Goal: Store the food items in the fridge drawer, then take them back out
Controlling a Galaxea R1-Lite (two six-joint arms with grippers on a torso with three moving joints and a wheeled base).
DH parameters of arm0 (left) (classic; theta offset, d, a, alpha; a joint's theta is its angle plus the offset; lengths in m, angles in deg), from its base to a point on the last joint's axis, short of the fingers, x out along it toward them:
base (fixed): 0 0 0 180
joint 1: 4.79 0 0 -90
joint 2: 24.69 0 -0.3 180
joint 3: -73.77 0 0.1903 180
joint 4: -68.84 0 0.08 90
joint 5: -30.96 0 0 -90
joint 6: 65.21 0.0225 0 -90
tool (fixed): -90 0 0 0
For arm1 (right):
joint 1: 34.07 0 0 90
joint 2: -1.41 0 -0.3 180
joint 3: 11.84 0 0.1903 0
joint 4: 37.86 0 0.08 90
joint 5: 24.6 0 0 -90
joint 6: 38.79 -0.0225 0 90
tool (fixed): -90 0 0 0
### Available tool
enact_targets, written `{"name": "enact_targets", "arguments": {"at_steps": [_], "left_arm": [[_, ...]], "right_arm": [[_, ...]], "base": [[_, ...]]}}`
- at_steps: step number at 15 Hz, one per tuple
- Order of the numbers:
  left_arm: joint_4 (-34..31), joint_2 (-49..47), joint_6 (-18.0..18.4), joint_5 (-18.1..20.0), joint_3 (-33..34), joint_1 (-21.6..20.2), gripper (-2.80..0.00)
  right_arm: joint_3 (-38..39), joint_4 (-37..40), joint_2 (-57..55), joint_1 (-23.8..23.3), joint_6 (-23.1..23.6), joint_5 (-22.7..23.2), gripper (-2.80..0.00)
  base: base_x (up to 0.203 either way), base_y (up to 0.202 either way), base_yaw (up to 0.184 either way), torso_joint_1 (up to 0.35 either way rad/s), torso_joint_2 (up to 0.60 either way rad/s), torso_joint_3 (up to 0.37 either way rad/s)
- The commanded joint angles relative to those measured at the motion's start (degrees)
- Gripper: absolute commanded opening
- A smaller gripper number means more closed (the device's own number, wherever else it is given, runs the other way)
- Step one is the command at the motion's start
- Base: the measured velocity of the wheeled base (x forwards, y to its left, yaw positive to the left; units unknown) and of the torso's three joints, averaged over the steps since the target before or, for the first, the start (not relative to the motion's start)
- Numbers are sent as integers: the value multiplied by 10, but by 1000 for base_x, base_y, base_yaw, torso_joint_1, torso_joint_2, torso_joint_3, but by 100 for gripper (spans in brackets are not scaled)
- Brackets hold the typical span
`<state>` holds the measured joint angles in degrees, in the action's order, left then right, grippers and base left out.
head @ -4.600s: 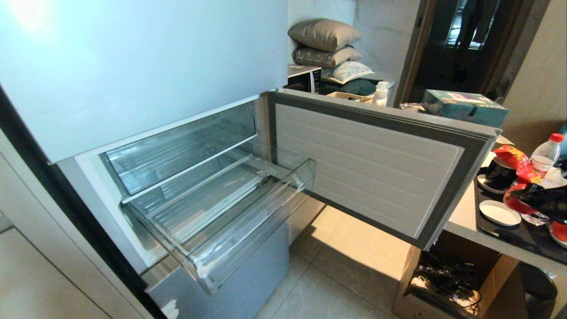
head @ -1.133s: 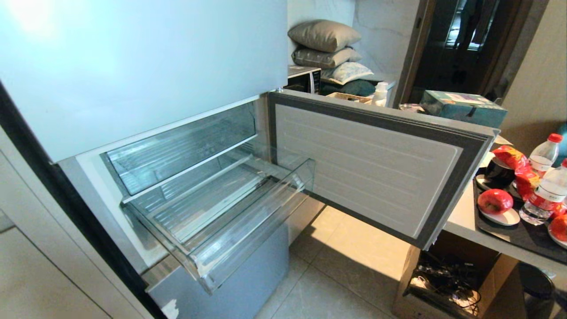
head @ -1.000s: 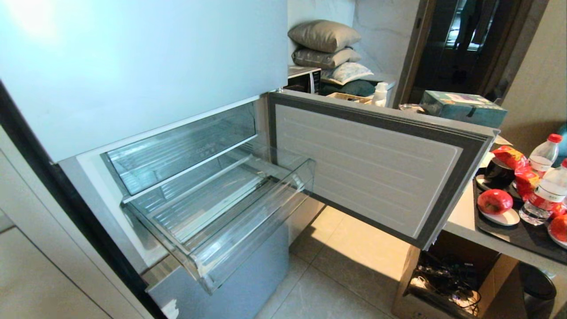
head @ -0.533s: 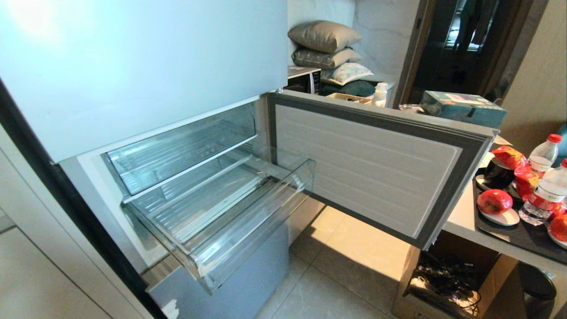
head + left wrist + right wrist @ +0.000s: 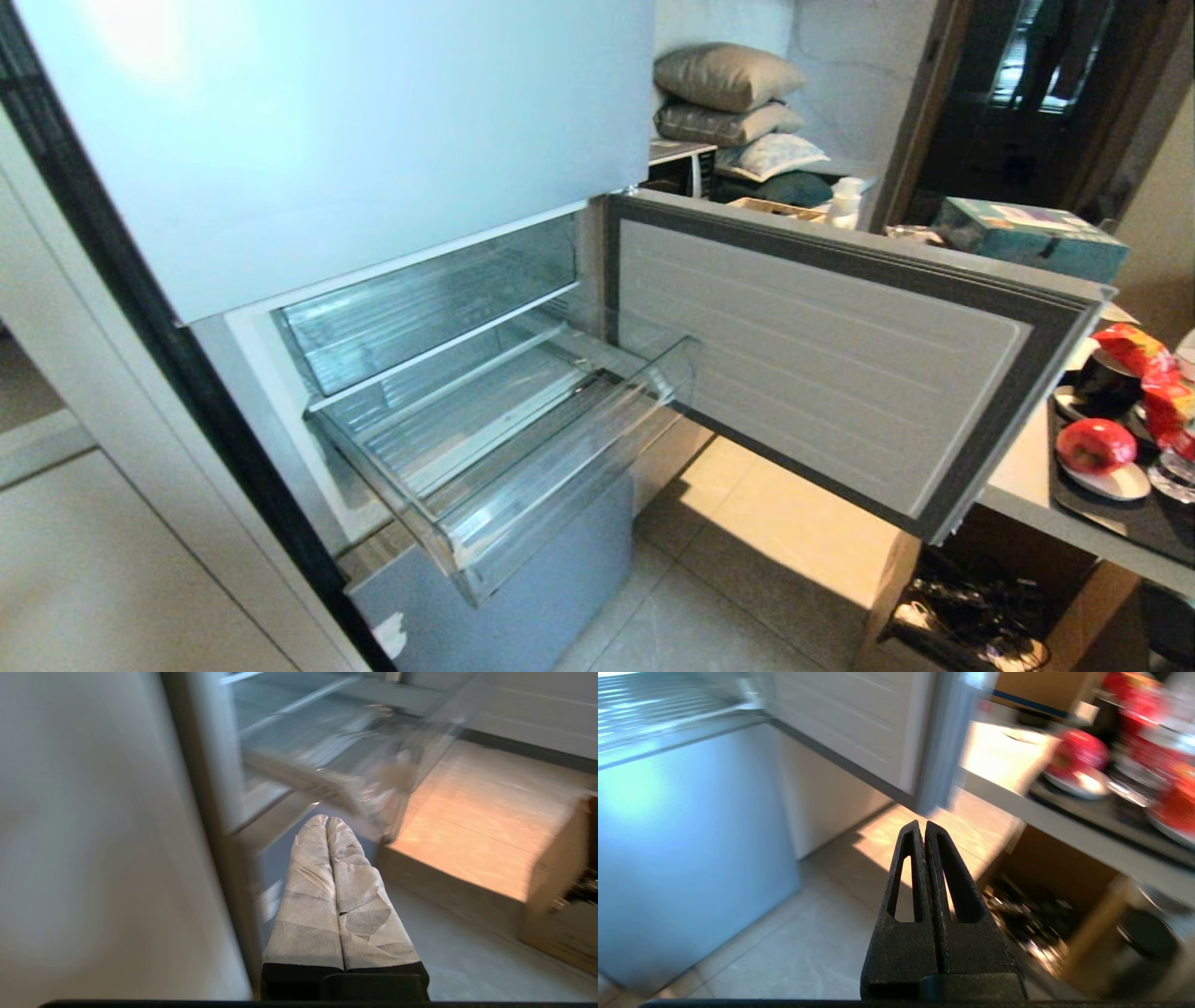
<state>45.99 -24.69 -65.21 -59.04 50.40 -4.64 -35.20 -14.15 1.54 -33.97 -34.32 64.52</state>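
Whole view swung sideways since a moment ago (things unmoved), drawer (image 5: 504, 439) empty, apple (image 5: 1095, 445) back on its plate, both grippers (image 5: 327, 823) (image 5: 923, 826) shut and empty — task looks finished.

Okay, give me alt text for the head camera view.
A pale-blue fridge with its clear fridge drawer pulled out and empty, the compartment door swung open beside it. At the far right, a red fruit sits on a white dish on a table.

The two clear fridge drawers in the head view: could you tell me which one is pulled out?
The lower drawer, with the ribbed floor and thick clear front lip, juts out past the fridge front. The upper drawer sits pushed in. Both look empty.
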Motion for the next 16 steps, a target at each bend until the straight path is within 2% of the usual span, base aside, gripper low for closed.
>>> {"name": "enact_targets", "arguments": {"at_steps": [1,13,16], "left_arm": [[0,0,0,0,1,-1,-280],[0,0,0,0,1,-1,-280],[0,0,0,0,1,-1,-280]], "right_arm": [[0,1,-1,1,0,0,-280],[0,1,-1,1,-3,0,-280],[0,0,-1,1,-29,-2,-280]], "base": [[1,-7,177,2,2,2],[1,-7,175,2,2,1],[1,-8,176,4,7,5]]}}
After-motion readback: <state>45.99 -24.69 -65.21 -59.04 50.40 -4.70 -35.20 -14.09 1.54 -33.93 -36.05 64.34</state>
